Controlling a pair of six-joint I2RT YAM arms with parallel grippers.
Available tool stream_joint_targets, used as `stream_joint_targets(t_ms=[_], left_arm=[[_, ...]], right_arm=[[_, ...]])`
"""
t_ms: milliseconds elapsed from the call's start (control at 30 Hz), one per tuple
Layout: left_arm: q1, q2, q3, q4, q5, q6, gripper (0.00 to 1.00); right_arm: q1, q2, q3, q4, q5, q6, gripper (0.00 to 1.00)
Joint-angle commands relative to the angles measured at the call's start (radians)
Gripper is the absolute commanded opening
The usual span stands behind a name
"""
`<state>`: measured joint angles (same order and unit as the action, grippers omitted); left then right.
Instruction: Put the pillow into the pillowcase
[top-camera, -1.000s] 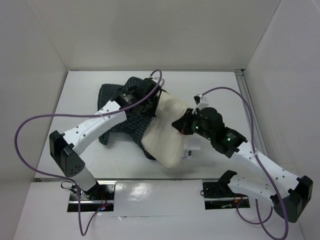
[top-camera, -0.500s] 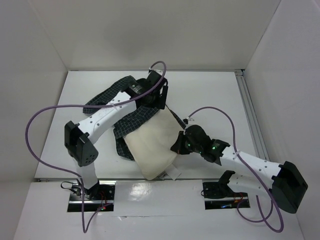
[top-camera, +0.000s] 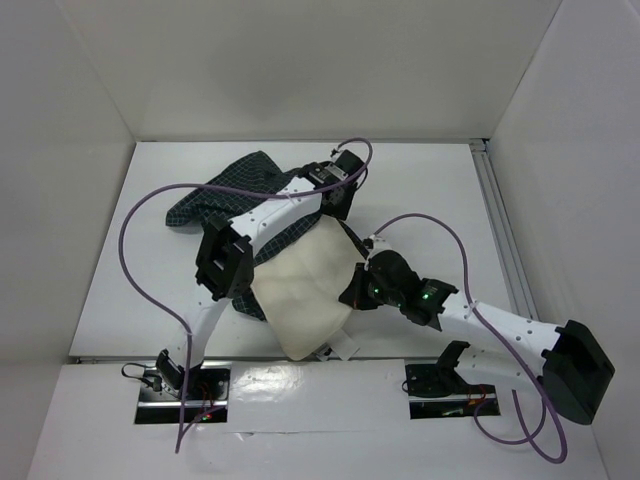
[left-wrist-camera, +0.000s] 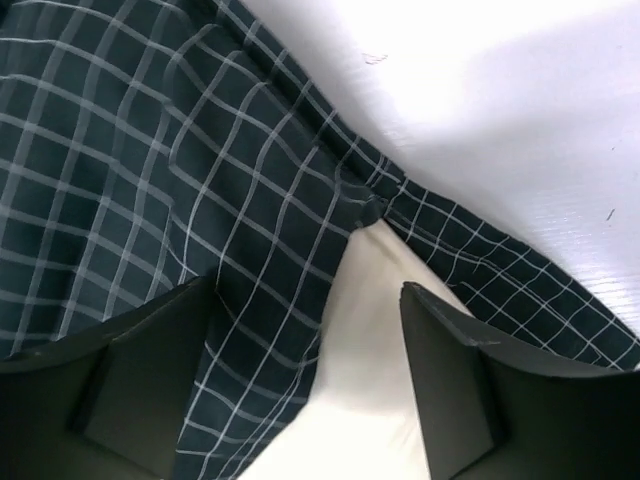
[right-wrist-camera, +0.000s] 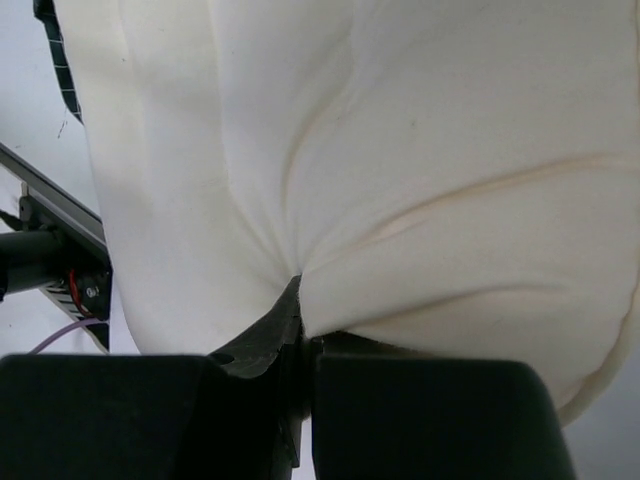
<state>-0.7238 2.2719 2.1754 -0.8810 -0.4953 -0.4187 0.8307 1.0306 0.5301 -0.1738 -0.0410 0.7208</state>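
One pillow (top-camera: 305, 290) lies low and centre in your top view, its upper end tucked under the pillowcase (top-camera: 235, 190), which spreads toward the upper left. Your right gripper (right-wrist-camera: 300, 300) is pinched tight on the pillow's cloth — your left gripper (left-wrist-camera: 305, 310) stands wide apart over the pillowcase edge, gripping nothing.

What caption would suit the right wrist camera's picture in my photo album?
Right gripper pinches a fold of the cream pillow, puckering its fabric.
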Motion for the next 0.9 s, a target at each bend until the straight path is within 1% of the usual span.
stream_joint_targets(t_ms=[0,33,100,133,167,200,233,300,367,467,500,533,600,633,667,733,767,800,833,867], left_arm=[[0.007,0.026,0.061,0.031,0.035,0.055,0.85],[0.007,0.026,0.061,0.031,0.035,0.067,0.82],[0.018,0.054,0.072,0.031,0.044,0.067,0.67],[0.018,0.063,0.081,0.031,0.044,0.067,0.57],[0.018,0.063,0.092,0.019,0.028,0.067,0.38],[0.018,0.063,0.092,0.019,0.027,0.067,0.26],[0.018,0.052,0.092,0.019,0.043,0.067,0.16],[0.018,0.025,0.092,0.019,0.081,0.067,0.01],[0.018,-0.003,0.092,0.019,0.127,0.067,0.00],[0.008,-0.087,0.040,0.048,0.295,0.067,0.00],[0.007,-0.115,0.017,0.059,0.422,0.058,0.00],[-0.002,-0.176,-0.029,0.059,0.489,0.040,0.00],[-0.002,-0.254,-0.098,0.105,0.639,-0.020,0.00],[-0.012,-0.337,-0.159,0.131,0.749,-0.041,0.00],[-0.012,-0.380,-0.192,0.143,0.771,-0.099,0.00],[-0.022,-0.457,-0.297,0.187,0.784,-0.153,0.00],[-0.032,-0.495,-0.319,0.197,0.769,-0.195,0.00],[-0.032,-0.496,-0.336,0.197,0.741,-0.210,0.00],[-0.032,-0.496,-0.351,0.197,0.648,-0.230,0.00],[-0.023,-0.496,-0.365,0.197,0.609,-0.259,0.00]], right_arm=[[0.019,-0.046,0.005,0.040,-0.022,0.005,0.00],[0.019,-0.046,0.005,0.028,-0.022,0.005,0.00],[0.028,-0.069,0.017,0.019,0.007,0.005,0.00],[0.028,-0.069,0.018,-0.009,0.016,0.005,0.00],[0.028,-0.079,0.028,-0.009,0.016,0.005,0.00],[0.028,-0.079,0.028,-0.019,0.029,0.005,0.00],[0.028,-0.079,0.028,-0.030,0.042,0.005,0.00],[0.028,-0.079,0.028,-0.030,0.043,-0.004,0.00],[0.028,-0.070,0.028,-0.030,0.043,-0.014,0.00],[0.028,-0.018,0.054,-0.015,0.079,-0.058,0.00],[0.028,-0.003,0.068,0.002,0.105,-0.072,0.00],[0.028,0.011,0.085,0.016,0.162,-0.089,0.00],[0.028,0.046,0.181,0.026,0.199,-0.158,0.00],[0.028,0.046,0.255,0.026,0.199,-0.193,0.00],[0.028,0.046,0.278,0.026,0.199,-0.193,0.00],[0.028,-0.006,0.278,0.071,0.173,-0.193,0.00],[0.028,-0.057,0.230,0.094,0.164,-0.172,0.00],[0.028,-0.076,0.199,0.124,0.164,-0.163,0.00],[0.028,-0.076,0.171,0.125,0.176,-0.162,0.00],[0.028,-0.076,0.135,0.125,0.188,-0.146,0.00]])
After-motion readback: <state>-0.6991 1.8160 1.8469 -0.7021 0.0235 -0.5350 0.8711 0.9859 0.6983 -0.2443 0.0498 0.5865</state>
